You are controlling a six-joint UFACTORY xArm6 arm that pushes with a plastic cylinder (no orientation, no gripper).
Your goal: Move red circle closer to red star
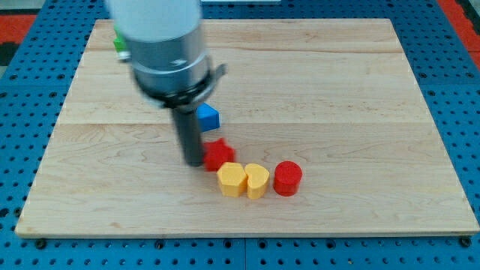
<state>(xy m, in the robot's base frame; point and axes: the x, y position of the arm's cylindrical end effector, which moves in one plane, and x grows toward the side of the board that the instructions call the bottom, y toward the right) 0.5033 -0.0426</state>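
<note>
Light wooden board [337, 90] on blue pegboard. No claw, just a dark rod; my tip [194, 162] touches the red star block [218, 154], holding nothing. Red circle block [287, 178] sits well to the view's right, past two yellow blocks [232, 180] [257, 180].

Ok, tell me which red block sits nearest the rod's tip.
The red star, right beside my tip; the red circle sits beyond both yellow blocks.
</note>
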